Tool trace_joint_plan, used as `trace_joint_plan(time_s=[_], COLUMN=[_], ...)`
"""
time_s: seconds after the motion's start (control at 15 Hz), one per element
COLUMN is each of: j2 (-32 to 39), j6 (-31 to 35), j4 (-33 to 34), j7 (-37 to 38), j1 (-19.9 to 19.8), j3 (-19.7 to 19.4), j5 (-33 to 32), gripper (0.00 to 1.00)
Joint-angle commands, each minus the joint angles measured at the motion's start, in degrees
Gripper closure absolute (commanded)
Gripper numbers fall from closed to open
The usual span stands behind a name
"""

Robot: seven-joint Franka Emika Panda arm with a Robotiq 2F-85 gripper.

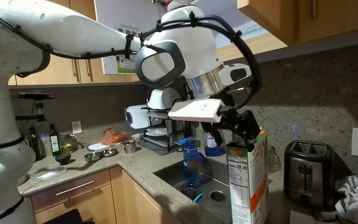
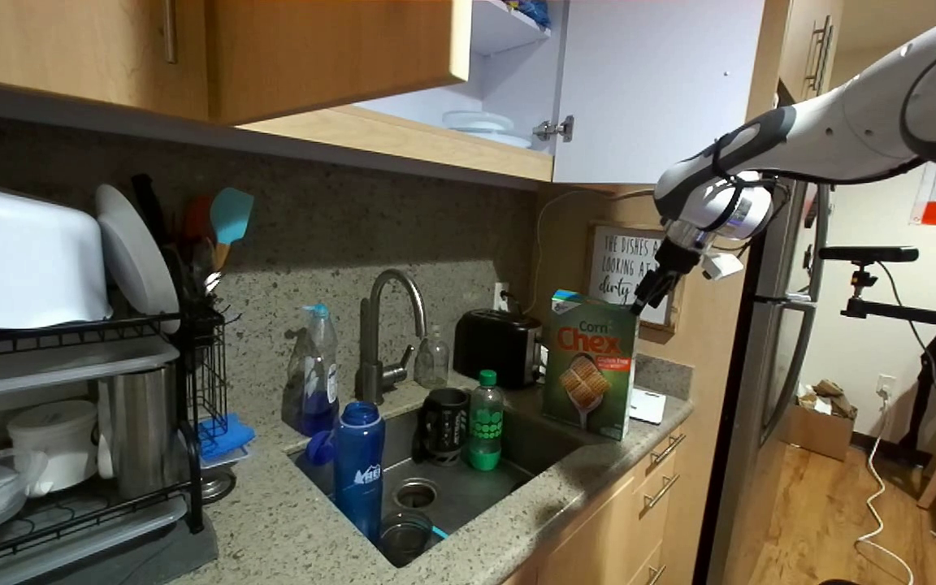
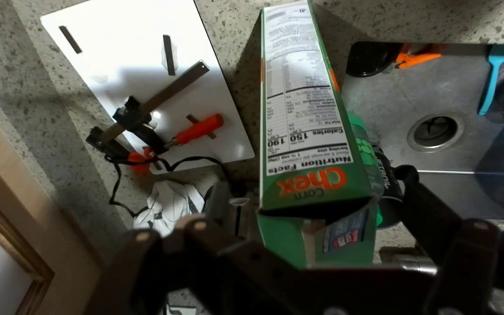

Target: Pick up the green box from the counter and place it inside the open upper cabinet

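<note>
Tall, thin green cardboard carton (image 2: 590,364): one; upright on the grey speckled granite table (image 2: 265,504), near the front edge, between the steel sink (image 3: 374,100) and the white panel (image 3: 138,65) at the end corner.
Black two-fingered pincer (image 1: 234,145): one, on the only white robot arm (image 1: 73,31); fingers (image 1: 249,145) spread wide about the carton's top, no hold apparent; contact cannot be told.
Carton from pincer: below, long axis vertical, thin side running across the gap; the coming closure probably turns on this alignment.
Light-brown wooden upper cabinet (image 2: 435,145): one, above the back edge, two doors (image 2: 655,89) open; carton not yet inside.
Sink contents: one blue plastic bottle (image 2: 360,479), one clear green-capped bottle (image 2: 486,431), one black mug (image 2: 445,426).
Toward the back edge: one black toaster (image 1: 308,174).
</note>
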Motion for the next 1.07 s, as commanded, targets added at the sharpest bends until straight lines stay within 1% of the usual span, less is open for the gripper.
trace_joint_plan(time_s=[0.0,0.47,1.0], j2=[1.15,5.13,8.66], j6=[0.77,-0.26,-1.94], j4=[1.83,4.99,9.16], j7=[-0.85,-1.24,-0.13], j1=[-1.10,-1.76,-2.95], j3=[0.37,1.27,4.11], j5=[2.04,5.00,4.70], gripper=[0.00,0.00,0.00])
